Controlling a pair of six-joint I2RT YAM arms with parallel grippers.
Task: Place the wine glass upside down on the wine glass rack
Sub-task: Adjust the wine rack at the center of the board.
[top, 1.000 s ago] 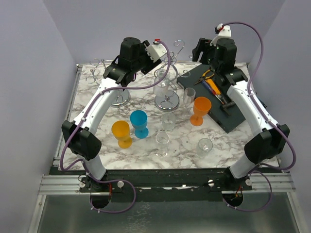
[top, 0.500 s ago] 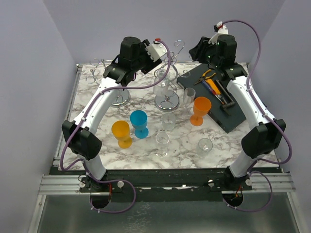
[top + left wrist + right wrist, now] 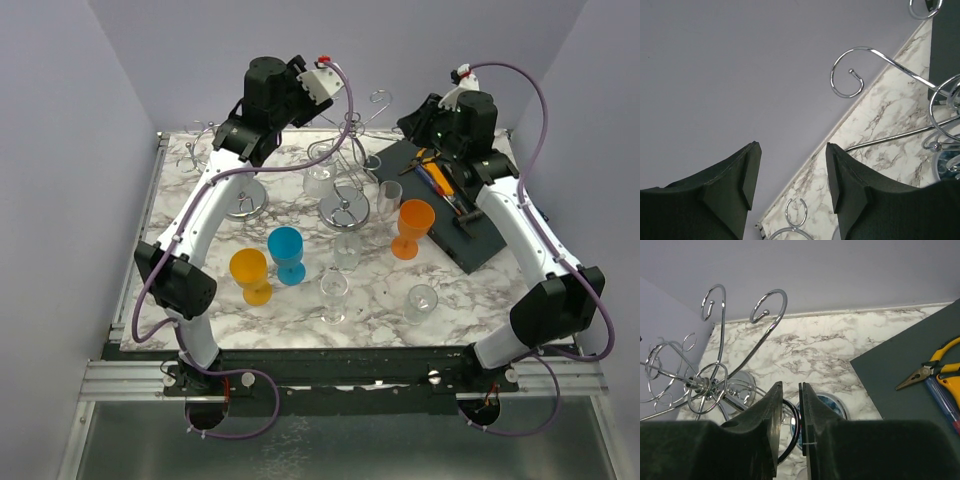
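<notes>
The job looks close to done. In the overhead view a clear wine glass (image 3: 320,180) sits bowl-down and foot-up among the wire arms of the rack (image 3: 345,208), on the rack's 9 o'clock side and off the tabletop (image 3: 200,290). The chrome and the clear glass blur together there, so I cannot tell whether the foot is fully seated in a slot or only leaning on the wire. Neither wrist view shows it clearly.

The left tool (image 3: 792,147) is spread wide with nothing between its fingers. It points past a curled hook of the rack toward the back wall, up at about 11 o'clock from the rack and apart from the glass. The right tool (image 3: 790,385) has its fingers drawn almost together, with only a thin slit between them, and holds nothing. It hangs at about 2 o'clock from the rack, over the far edge of the dark mat (image 3: 470,235).

Judging from this, the carrying and turning over are finished and the glass is released. What is left is to check that it hangs steadily and to bring the left arm away without brushing the hooks.

Other drinkware stands upright around 6 o'clock from the rack. It includes a blue goblet (image 3: 287,253), an orange goblet (image 3: 415,228) and several clear glasses, none of them touched by either arm.
</notes>
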